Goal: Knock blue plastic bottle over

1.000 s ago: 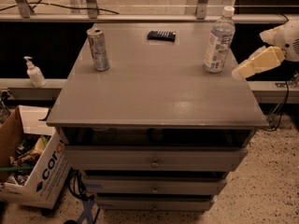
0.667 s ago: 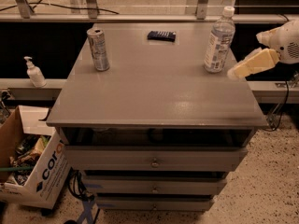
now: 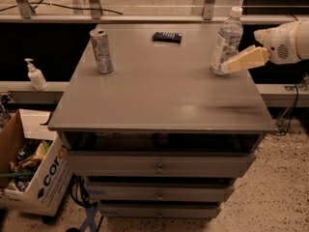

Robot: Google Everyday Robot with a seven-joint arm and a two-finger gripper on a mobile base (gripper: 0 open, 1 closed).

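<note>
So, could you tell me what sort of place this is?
Probably a robotics lab or workshop: a grey drawer cabinet, a cluttered cardboard box on the floor, and the claw beside the blue plastic bottle.

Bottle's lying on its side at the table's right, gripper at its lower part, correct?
No. The bottle stands upright, cap on top, not on its side, as the camera view shows. It is at the right of the table, with the gripper at its lower part.
</note>
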